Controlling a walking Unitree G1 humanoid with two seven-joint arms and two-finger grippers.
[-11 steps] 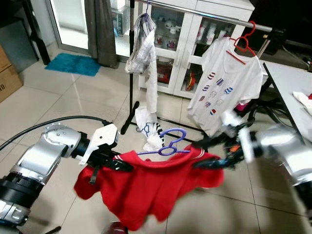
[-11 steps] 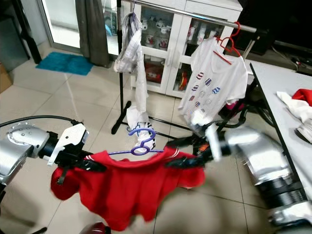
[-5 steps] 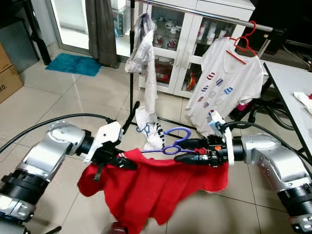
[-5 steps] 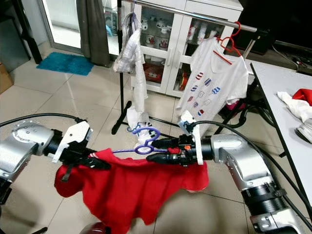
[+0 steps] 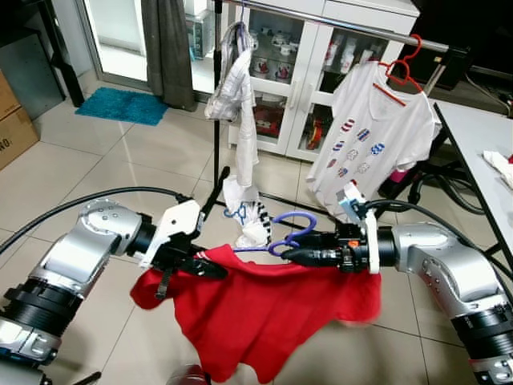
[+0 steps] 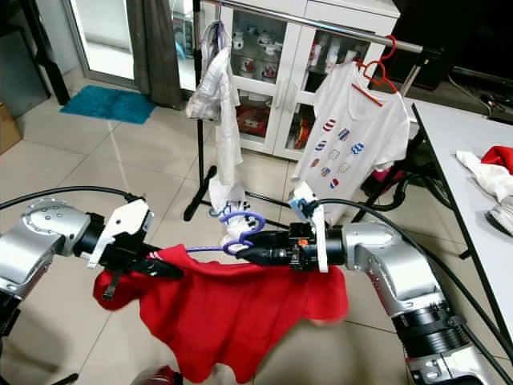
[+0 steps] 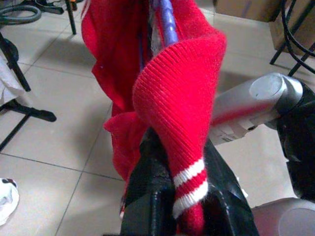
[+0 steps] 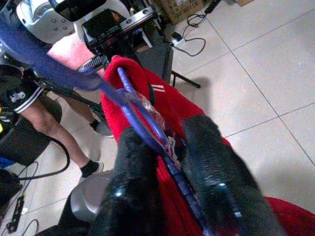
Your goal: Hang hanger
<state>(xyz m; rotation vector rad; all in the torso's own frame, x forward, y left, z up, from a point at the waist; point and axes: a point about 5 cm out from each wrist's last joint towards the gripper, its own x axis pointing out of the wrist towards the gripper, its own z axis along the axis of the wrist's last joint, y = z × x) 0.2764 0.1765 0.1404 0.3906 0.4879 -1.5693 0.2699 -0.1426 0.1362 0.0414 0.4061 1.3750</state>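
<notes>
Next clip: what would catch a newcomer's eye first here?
The red shirt on a purple hanger, stretched in mid-air between the two arms: the left tool pinches one shoulder and the right tool has its fingers open around the hanger below the hook. Behind them stands a rail with a white T-shirt on a red hanger and a pale garment drooping to the floor.
</notes>
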